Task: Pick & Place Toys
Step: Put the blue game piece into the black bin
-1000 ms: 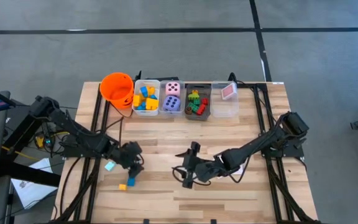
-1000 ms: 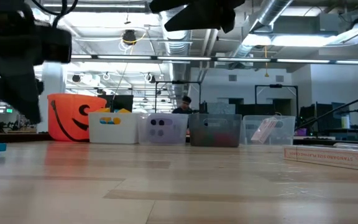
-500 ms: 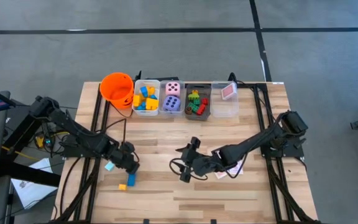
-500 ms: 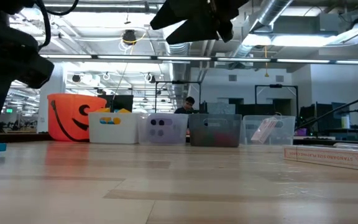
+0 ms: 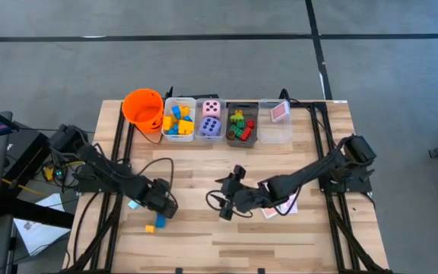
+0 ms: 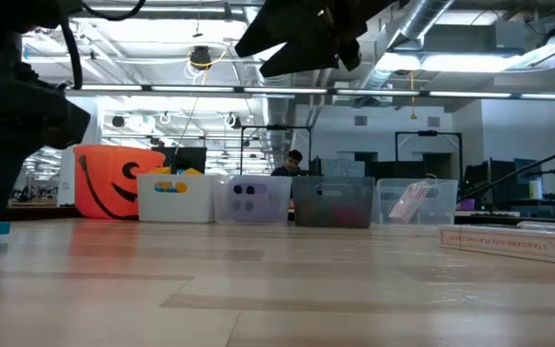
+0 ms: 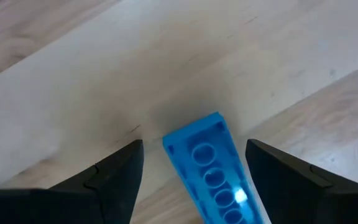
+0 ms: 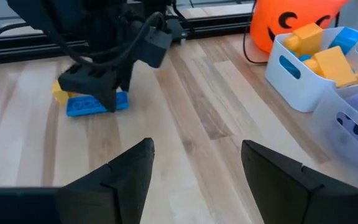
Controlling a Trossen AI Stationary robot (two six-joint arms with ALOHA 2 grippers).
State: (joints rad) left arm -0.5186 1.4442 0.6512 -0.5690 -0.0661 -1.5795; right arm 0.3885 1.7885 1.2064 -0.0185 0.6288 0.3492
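Note:
A blue brick (image 7: pixel 211 167) lies flat on the table, hollow underside up, with a yellow block (image 5: pixel 150 227) beside it; it also shows in the high view (image 5: pixel 160 220) and the right wrist view (image 8: pixel 95 103). My left gripper (image 5: pixel 163 209) is open just above the brick, one finger on each side (image 7: pixel 194 180), not touching. A cyan block (image 5: pixel 133 203) lies to its left. My right gripper (image 5: pixel 225 204) is open and empty at the table's middle (image 8: pixel 197 174).
Along the far edge stand an orange bucket (image 5: pixel 143 108), a white bin (image 5: pixel 179 119) of yellow and blue blocks, a clear bin (image 5: pixel 210 119) with two dice, a grey bin (image 5: pixel 241 124) of red and green blocks and a clear bin (image 5: pixel 274 118) with a card. A card box (image 5: pixel 271 212) lies under the right arm.
My left gripper has moved toward the table's near edge and down over the blue brick, staying open. My right gripper has shifted a little toward the table's far edge. The bricks have stayed where they were.

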